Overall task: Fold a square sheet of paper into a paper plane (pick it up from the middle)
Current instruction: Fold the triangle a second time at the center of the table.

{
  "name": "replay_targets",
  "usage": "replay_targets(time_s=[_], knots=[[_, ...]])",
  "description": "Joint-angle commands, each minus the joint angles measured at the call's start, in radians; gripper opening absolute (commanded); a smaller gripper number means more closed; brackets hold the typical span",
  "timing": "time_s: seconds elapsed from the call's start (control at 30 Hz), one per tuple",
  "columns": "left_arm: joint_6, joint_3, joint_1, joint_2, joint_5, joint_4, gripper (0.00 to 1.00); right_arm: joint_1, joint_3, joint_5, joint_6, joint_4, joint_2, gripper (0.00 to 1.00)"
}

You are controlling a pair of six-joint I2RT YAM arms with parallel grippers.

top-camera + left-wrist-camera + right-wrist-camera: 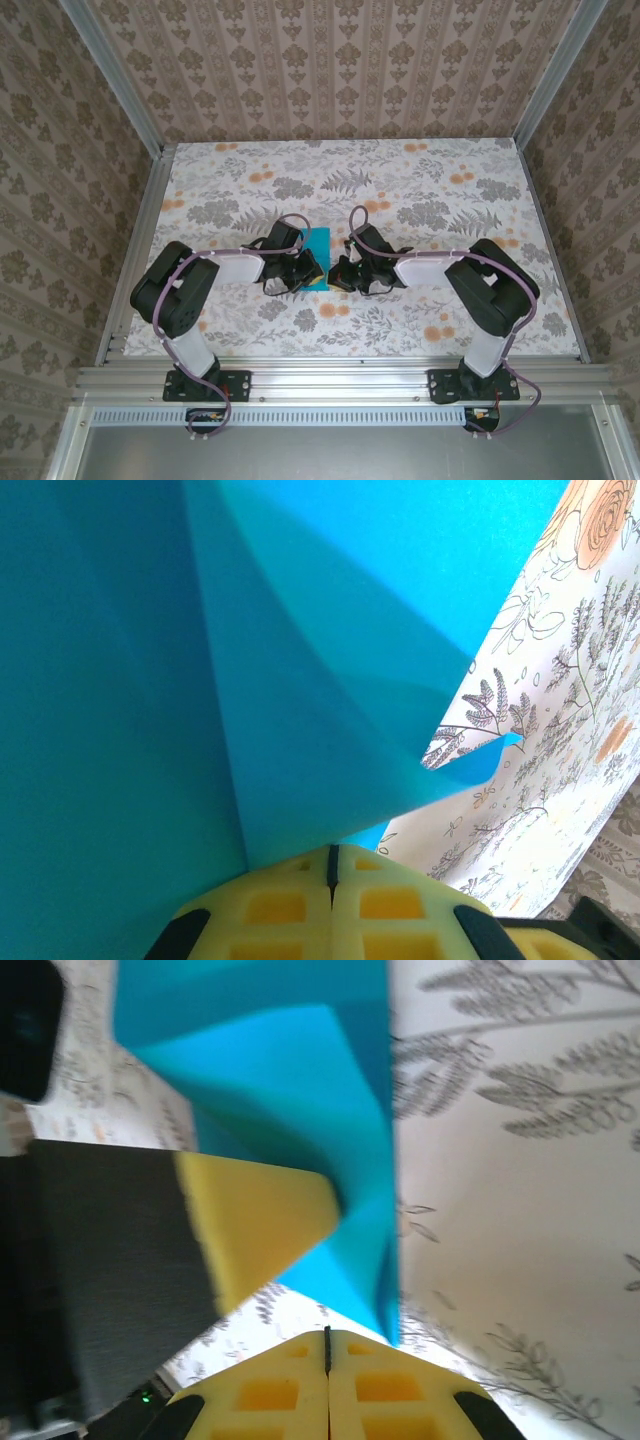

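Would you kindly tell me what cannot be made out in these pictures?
Top external: the blue paper is largely covered by the left gripper and right gripper; its folds are too small to read.
Left wrist: the paper runs off the top and left edges; whether the shut gripper pinches it is unclear.
Right wrist: blur softens the creases; the paper is cut off at the top.

You have one creased blue sheet of paper, one table, and two grippers: left gripper, right gripper.
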Motion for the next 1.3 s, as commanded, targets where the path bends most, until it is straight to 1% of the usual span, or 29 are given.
replay_targets(time_s=[0.0,0.13,0.27,0.37,0.47,0.6,0.7,0.87,1.13,1.27], knots=[[-0.016,-0.041,0.008,0.042,-0.056,-0.161,0.0,-0.002,0.003,0.017,0.041,0.039,-0.002,0.08],[-0.017,-0.039,0.008,0.043,-0.055,-0.161,0.0,0.006,0.013,-0.008,0.06,0.067,0.057,0.08],[-0.021,-0.041,0.009,0.042,-0.055,-0.159,0.0,0.015,0.021,-0.002,0.056,0.05,0.097,0.08],[-0.021,-0.039,0.009,0.038,-0.055,-0.158,0.0,0.014,0.019,0.038,0.042,-0.015,0.107,0.07],[-0.016,-0.034,0.012,0.027,-0.057,-0.158,0.01,0.013,0.019,0.096,0.023,-0.124,0.1,0.06],[0.007,-0.031,0.029,0.004,-0.063,-0.115,0.03,0.015,0.03,0.137,0.003,-0.239,0.104,0.06],[0.04,-0.02,0.049,-0.007,-0.061,-0.084,0.06,0.015,0.046,0.157,-0.019,-0.315,0.117,0.07],[0.126,0.024,0.088,-0.003,-0.064,-0.098,0.09,0.015,0.061,0.169,-0.032,-0.381,0.143,0.06],[0.258,0.004,0.169,0.017,-0.061,-0.055,0.09,0.015,0.055,0.173,-0.032,-0.4,0.144,0.06],[0.307,-0.013,0.237,0.031,-0.056,-0.013,0.09,0.015,0.049,0.17,-0.031,-0.4,0.141,0.06]])
